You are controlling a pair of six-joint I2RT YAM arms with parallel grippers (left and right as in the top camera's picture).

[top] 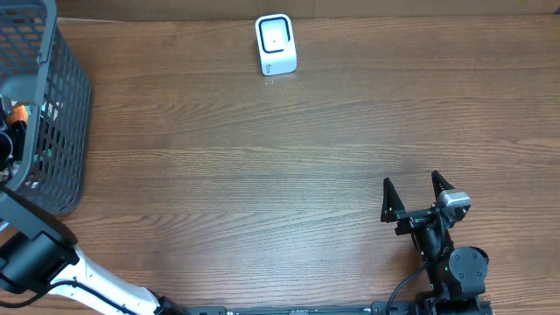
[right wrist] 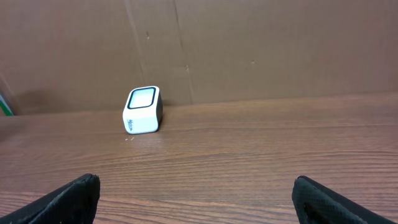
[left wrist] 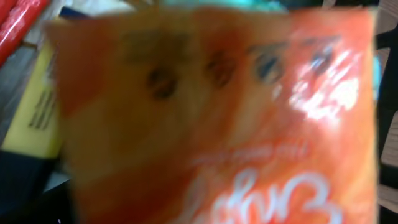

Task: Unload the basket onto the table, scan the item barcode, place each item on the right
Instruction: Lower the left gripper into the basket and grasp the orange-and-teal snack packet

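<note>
Spread wide and empty, the right gripper (top: 411, 185) hangs well above the table (top: 262, 175). We find the left gripper (top: 9, 140) down inside the basket (top: 61, 105) at the table's left edge. Its jaws stand wide, but its fingers do not show, so we cannot tell if they touch anything.

The orange packet (left wrist: 217, 118) fills the left wrist view, too close and blurred for us to judge its long axis. White script near its lower edge is unreadable. Beside it lies a yellow item (left wrist: 37, 112) with dark print we cannot read. The white scanner (top: 276, 44) stands at the far edge, window tilted up.
</note>
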